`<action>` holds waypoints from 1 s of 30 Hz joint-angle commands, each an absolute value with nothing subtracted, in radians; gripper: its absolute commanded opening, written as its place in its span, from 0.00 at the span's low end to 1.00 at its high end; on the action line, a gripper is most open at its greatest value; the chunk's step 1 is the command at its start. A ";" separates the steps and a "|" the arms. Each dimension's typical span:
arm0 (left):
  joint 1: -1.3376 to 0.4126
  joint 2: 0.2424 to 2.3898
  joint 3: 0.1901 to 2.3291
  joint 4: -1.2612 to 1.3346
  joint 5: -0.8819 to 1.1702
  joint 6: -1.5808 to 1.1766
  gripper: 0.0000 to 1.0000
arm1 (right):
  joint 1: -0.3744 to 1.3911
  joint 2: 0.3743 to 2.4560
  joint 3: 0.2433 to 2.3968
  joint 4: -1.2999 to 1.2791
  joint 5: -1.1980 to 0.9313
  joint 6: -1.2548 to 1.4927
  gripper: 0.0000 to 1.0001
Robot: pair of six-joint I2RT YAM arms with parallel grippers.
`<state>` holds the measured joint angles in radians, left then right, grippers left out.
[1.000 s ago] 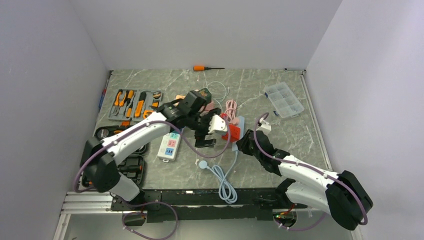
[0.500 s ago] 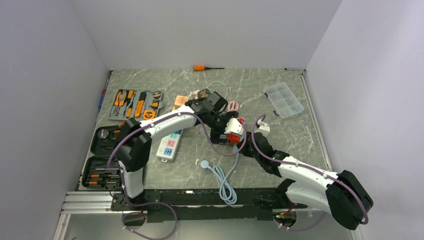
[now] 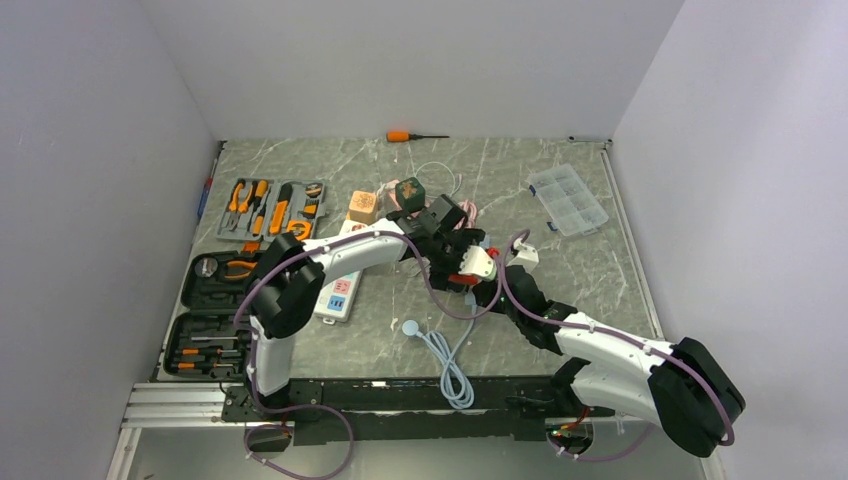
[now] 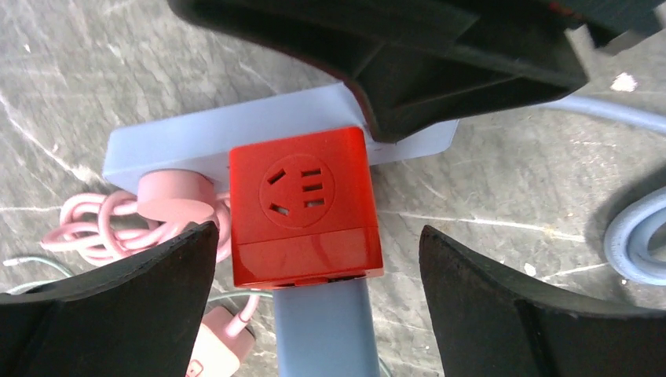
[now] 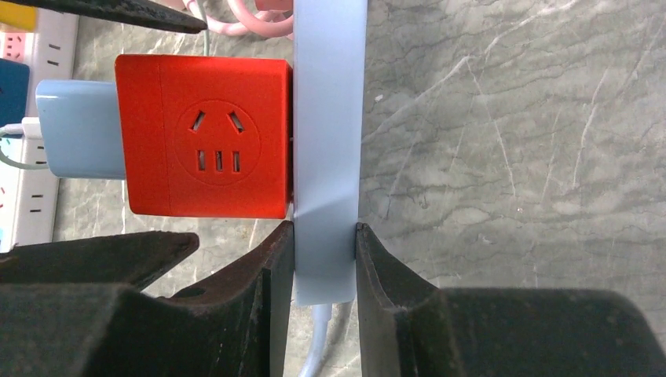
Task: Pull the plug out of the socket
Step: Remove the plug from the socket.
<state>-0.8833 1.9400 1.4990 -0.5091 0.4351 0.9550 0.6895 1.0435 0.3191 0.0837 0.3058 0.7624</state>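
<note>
The left arm had swung in from the side over the last second. Now the left end effector (image 4: 318, 236) hung right over the red cube plug (image 4: 302, 204). Its two fingers (image 4: 118, 306) were spread wide, one on each side of the cube. Neither finger touched the cube yet. A thin strip of gap showed on each side, and one finger was closer than the other. The right arm had hardly moved in that time. The right end effector (image 5: 324, 259) was pinching the near end of the blue socket strip (image 5: 330, 94), with a finger pressed on each long edge. That kept the strip down on the tabletop (image 5: 510, 157). The red cube plug was still pushed into the strip, sitting tight against its face. A pale blue block (image 5: 78, 129) was stuck into the far side of the cube. A pink plug (image 4: 174, 196) sat in the strip just beside the cube, close to one left finger. So the plug was not out yet, but both arms looked ready, one to hold and one to grab. The next move was likely to squeeze the left fingers onto the cube and pull it away from the strip. The close pink plug might get bumped when the fingers squeezed.
</note>
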 commanded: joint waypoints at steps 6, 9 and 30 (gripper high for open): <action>-0.889 1.927 1.420 -0.381 0.320 0.865 0.99 | 0.689 1.026 0.293 0.087 0.334 0.748 0.00; -0.890 1.918 1.405 -0.329 0.328 0.830 0.93 | 0.690 1.026 0.293 0.091 0.331 0.750 0.00; -0.879 1.873 1.468 -0.381 0.384 0.685 0.09 | 0.662 0.868 0.183 0.115 0.218 0.804 0.71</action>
